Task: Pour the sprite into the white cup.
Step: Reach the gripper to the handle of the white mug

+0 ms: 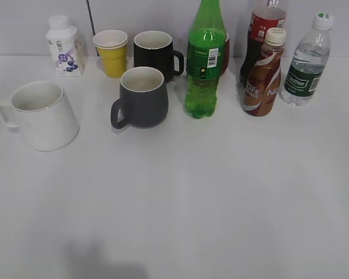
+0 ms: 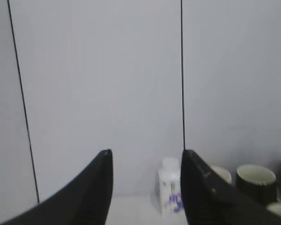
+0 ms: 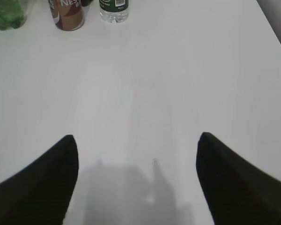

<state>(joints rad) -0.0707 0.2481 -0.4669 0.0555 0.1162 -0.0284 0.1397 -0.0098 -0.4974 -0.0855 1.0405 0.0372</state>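
The sprite point(image 1: 204, 64) is a tall green bottle standing upright at the back centre of the table; its base shows in the right wrist view point(image 3: 7, 14) at the top left. The white cup point(image 1: 43, 115) stands at the left, handle to the left. Neither gripper shows in the exterior view. My left gripper point(image 2: 146, 152) is open and empty, raised and facing the back wall. My right gripper point(image 3: 136, 137) is open and empty above bare table, well in front of the bottles.
A grey mug point(image 1: 142, 97), black mug point(image 1: 156, 53), yellow cup point(image 1: 111, 52) and white milk carton point(image 1: 64, 45) stand at the back left. A brown coffee bottle point(image 1: 265, 75), cola bottle point(image 1: 262, 35) and clear water bottle point(image 1: 306, 63) stand at the back right.
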